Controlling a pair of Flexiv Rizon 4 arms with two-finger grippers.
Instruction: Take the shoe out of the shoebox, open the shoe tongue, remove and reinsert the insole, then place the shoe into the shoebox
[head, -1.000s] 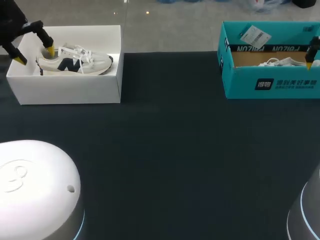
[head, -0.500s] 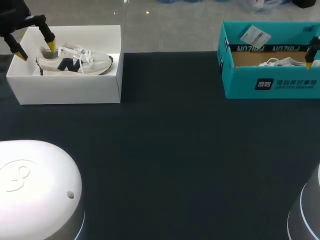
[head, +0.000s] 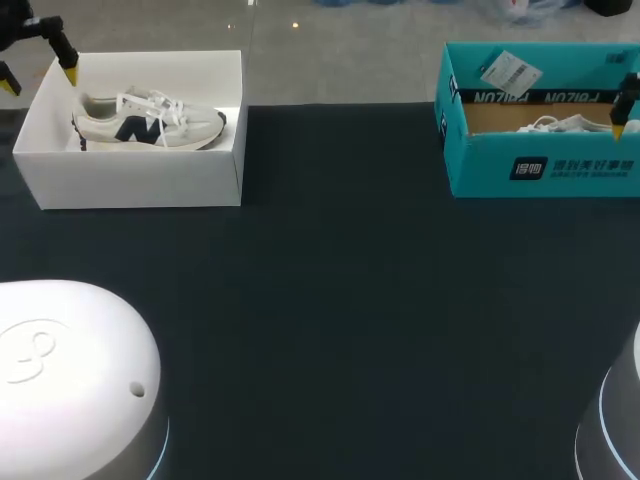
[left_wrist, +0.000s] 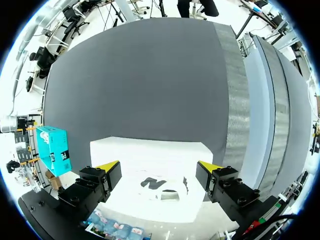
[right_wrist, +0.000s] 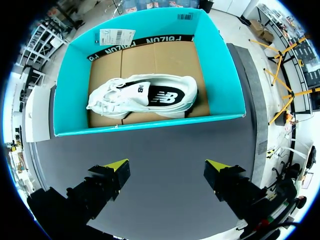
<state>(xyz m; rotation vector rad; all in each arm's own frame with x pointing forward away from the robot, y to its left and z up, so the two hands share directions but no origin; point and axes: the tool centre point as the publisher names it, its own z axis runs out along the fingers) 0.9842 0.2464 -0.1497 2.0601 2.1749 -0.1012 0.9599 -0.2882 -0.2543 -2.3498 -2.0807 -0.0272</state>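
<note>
A white sneaker with a navy logo (head: 150, 118) lies on its side in the open white shoebox (head: 130, 175) at the far left. My left gripper (head: 38, 80) hangs open over the box's back left corner, clear of the shoe's heel. In the left wrist view the gripper (left_wrist: 159, 167) is open above the bright box (left_wrist: 150, 150); the sneaker (left_wrist: 160, 185) shows faintly under it. A second white sneaker (right_wrist: 145, 97) lies in the teal shoebox (right_wrist: 150, 122). My right gripper (right_wrist: 167, 166) is open on the near side of that box, holding nothing.
The teal box (head: 540, 165) stands at the far right, and one yellow fingertip (head: 619, 128) of my right gripper shows at its right end. Dark table (head: 340, 300) stretches between the two boxes. Both arm bases fill the near corners.
My left gripper has drawn back and to the left, from just over the sneaker's heel to the box's back left corner. The right gripper and both shoes have stayed put.
</note>
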